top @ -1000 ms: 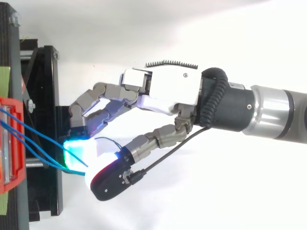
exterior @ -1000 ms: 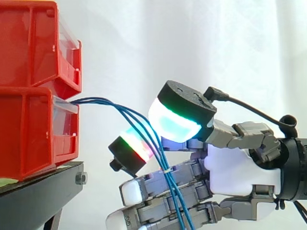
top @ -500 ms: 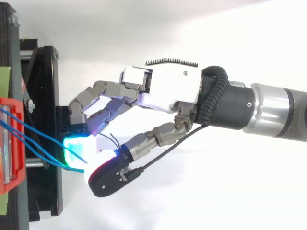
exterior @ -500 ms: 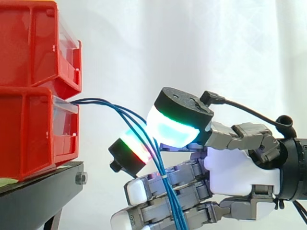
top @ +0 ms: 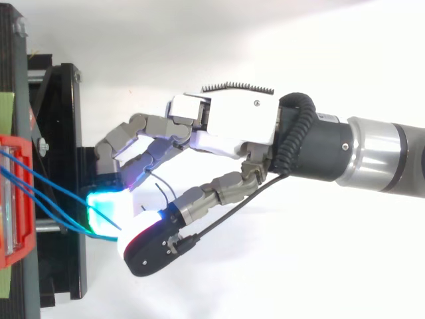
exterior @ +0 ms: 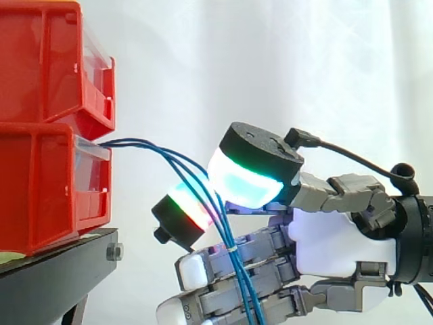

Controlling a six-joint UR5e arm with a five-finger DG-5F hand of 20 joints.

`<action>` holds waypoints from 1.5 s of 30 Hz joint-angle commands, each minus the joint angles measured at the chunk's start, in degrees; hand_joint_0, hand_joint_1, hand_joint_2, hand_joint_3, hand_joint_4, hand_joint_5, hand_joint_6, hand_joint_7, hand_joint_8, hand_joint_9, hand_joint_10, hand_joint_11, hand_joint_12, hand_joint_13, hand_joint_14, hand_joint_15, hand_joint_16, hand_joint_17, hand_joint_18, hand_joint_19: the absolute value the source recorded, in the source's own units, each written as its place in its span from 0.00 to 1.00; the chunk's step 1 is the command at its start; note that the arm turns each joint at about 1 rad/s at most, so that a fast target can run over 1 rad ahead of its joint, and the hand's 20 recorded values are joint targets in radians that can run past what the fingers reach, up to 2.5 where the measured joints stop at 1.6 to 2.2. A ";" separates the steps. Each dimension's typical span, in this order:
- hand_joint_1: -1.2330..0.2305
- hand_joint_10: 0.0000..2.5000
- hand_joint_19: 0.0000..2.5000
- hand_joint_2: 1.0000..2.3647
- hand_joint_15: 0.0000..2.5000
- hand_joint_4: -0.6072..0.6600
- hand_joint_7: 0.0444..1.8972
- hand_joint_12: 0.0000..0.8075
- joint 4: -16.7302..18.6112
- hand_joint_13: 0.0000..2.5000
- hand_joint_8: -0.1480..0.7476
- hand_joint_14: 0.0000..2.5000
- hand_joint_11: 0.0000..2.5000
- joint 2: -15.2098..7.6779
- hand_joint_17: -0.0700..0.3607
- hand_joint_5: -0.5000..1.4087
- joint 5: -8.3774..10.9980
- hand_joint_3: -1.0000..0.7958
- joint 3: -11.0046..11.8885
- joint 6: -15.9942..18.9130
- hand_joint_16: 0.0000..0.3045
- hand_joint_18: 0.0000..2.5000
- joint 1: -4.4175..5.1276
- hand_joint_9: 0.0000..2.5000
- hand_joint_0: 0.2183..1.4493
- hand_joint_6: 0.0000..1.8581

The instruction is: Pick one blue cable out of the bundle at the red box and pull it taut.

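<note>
The hand (exterior: 338, 244) is being held level to the right of the box (exterior: 40, 189), apart from it, with its fingers being pointed toward the box. The box is being carried on a black stand (exterior: 61, 271), a second red bin (exterior: 47, 61) is being borne on top of the box, and a white curtain (exterior: 270, 61) is being hung behind it. Blue cables (exterior: 172, 157) are being led out of the box's clear front, near its upper edge, and are being bent in a slack arc to the right and down, away from the box. Right of the box, the cables are being pinched between the thumb pad (exterior: 243, 181), glowing cyan and green, and a curled finger's pad (exterior: 193, 206), glowing red and green. The hand is thus being closed on the bundle, and it cannot be told whether one strand alone is being gripped. Below the pinch the cables are being run down across the lower fingers (exterior: 257, 271), with a pale tie (exterior: 233, 249) being wrapped round them. From above, the cables (top: 46, 193) are being seen fanning from the box (top: 13, 141) across the stand (top: 66, 133) to the cyan pad.
</note>
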 commanded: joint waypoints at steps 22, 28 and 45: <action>0.35 0.00 0.13 0.00 0.12 0.51 0.51 0.53 0.08 0.27 0.53 0.00 0.23 -0.02 0.46 0.20 0.07 0.28 0.07 -0.15 0.19 0.24 0.22 0.36 0.15 0.45; 0.23 0.01 0.12 0.00 0.11 0.52 0.53 0.48 0.17 0.26 0.49 0.00 0.26 -0.02 0.41 0.17 0.25 0.28 0.07 -0.15 0.16 0.22 0.30 0.32 0.25 0.49; 0.25 0.00 0.12 0.01 0.12 0.47 0.62 0.46 0.26 0.29 0.50 0.00 0.27 0.07 0.39 0.17 0.16 0.47 -0.01 -0.24 0.14 0.25 0.30 0.34 0.35 0.51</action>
